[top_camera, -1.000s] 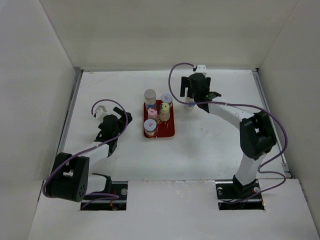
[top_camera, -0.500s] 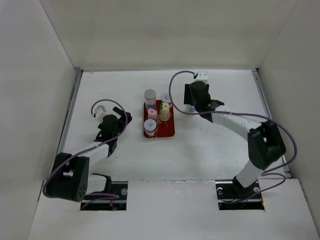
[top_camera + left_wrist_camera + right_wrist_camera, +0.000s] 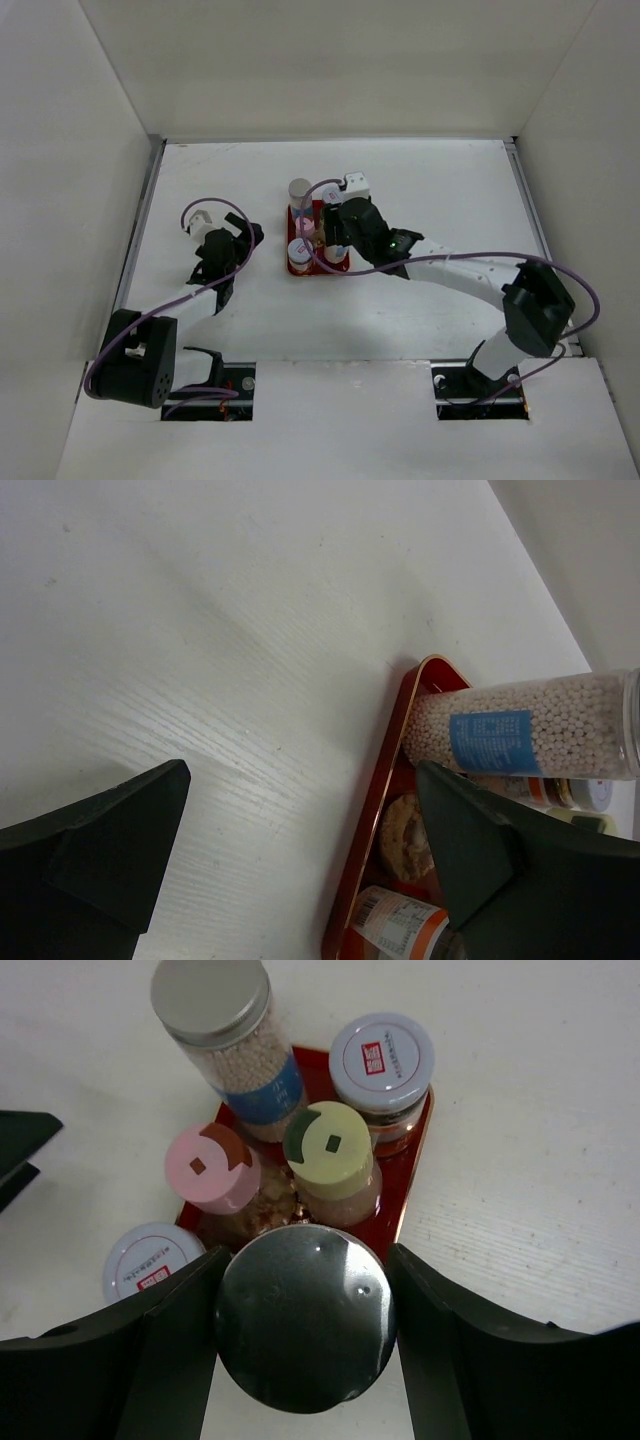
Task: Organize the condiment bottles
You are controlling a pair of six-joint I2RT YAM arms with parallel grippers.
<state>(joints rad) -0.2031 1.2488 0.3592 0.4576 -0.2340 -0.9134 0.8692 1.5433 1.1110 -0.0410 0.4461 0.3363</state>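
Observation:
My right gripper [image 3: 305, 1335] is shut on a silver-capped jar [image 3: 305, 1330] and holds it over the near right part of the red tray [image 3: 412, 1165]. On the tray stand a tall silver-capped jar with a blue label [image 3: 225, 1035], a white-capped jar [image 3: 382, 1065], a yellow-cream shaker [image 3: 330, 1150], a pink shaker [image 3: 210, 1168] and another white-capped jar [image 3: 150, 1260]. In the top view the right gripper [image 3: 345, 232] covers the tray's right side [image 3: 340, 266]. My left gripper [image 3: 235, 242] is open and empty, left of the tray, fingers pointing at it [image 3: 375, 810].
White walls enclose the table on the left, back and right. The left wrist view shows bare tabletop [image 3: 230, 660] between the open fingers and the tray's rim. The right arm's purple cable [image 3: 320, 215] loops over the tray.
My right arm has swung from the far right of the tray to over the tray, carrying the silver-capped jar with it. The left arm has not moved.

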